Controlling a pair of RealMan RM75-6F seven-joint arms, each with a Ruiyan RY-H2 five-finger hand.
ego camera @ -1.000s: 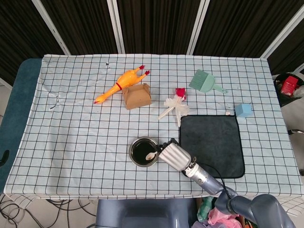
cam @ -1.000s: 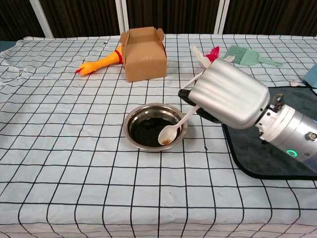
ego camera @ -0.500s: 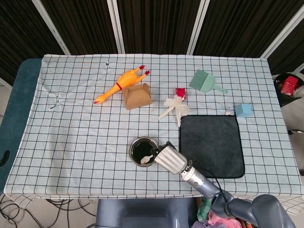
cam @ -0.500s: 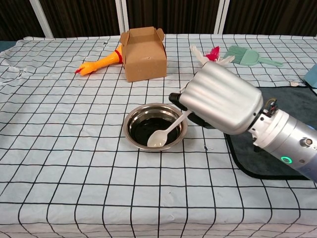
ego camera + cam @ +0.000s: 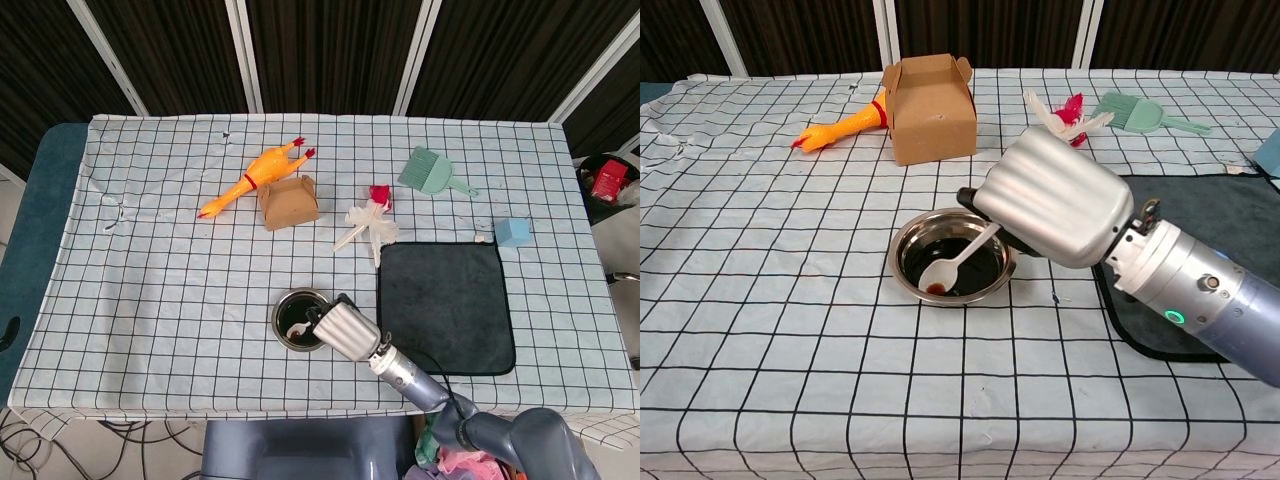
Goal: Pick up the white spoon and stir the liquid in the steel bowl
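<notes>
Cardboard box [image 5: 931,108] and rubber chicken [image 5: 840,129] behind steel bowl [image 5: 910,250].

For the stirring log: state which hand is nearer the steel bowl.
Right. The right hand is at the steel bowl's rim, holding the white spoon dipped in the dark liquid. Only a fingertip of the left hand appears, at the head view's left edge.

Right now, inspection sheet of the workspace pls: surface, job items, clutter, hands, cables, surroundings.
Surface: checked tablecloth, wrinkled at the left edge.
Job's things: steel bowl holds dark liquid; white spoon has its head in the liquid.
Clutter: rubber chicken, cardboard box, white-and-red toy, green brush, blue block, dark mat.
Hands: right hand holds the spoon handle at the bowl's right rim; left hand's fingertip just in view at the head view's left edge.
Cables: a thin black cable along the right arm; loose cables on the floor.
Surroundings: dark panels behind the table.
</notes>
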